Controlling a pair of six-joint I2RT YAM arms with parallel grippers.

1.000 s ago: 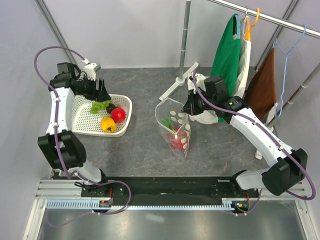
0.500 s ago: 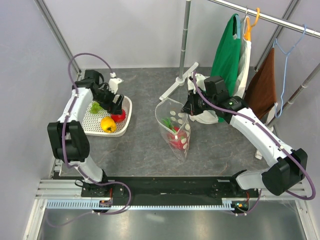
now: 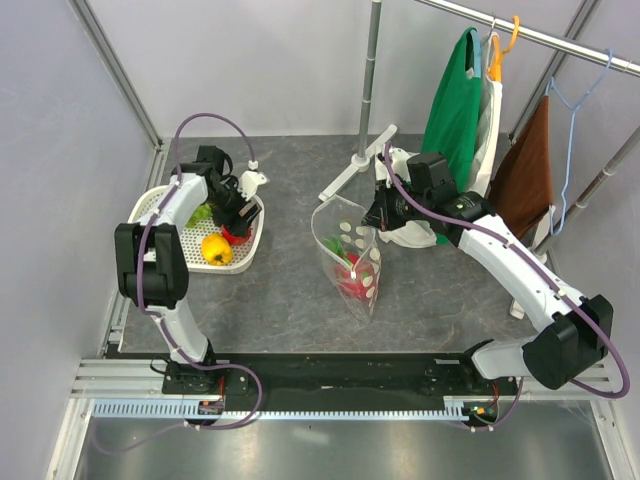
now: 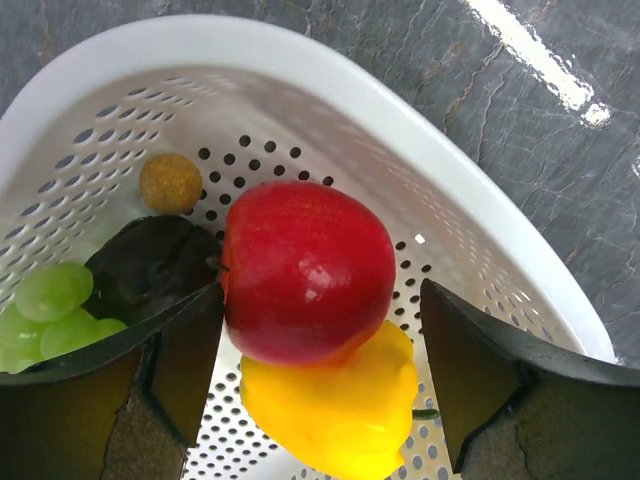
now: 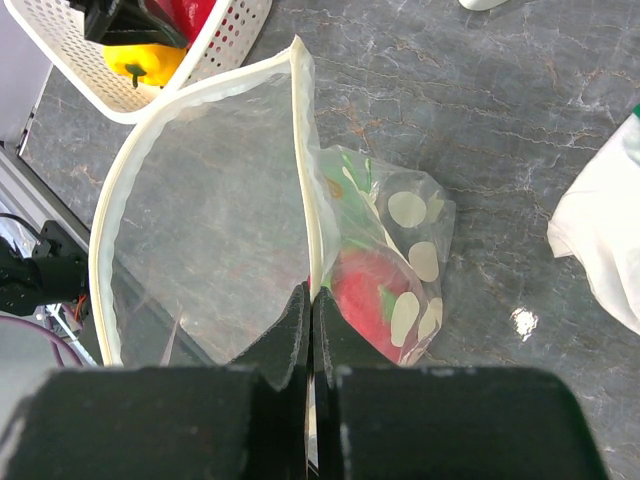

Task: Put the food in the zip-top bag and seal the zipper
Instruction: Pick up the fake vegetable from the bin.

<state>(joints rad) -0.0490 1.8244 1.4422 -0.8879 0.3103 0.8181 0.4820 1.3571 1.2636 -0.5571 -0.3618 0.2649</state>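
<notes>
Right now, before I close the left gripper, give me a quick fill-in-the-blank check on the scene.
The left gripper stands open on either side of the ____ apple.
Beside the apple in the white basket lies a ____ pepper.
The right gripper is ____ on the rim of the zip-top bag, holding its mouth open.
Missing words: red; yellow; shut.

The bag mouth (image 5: 200, 200) gapes (basket wall (image 4: 450, 170) crowds apple (image 4: 308, 270))
</notes>
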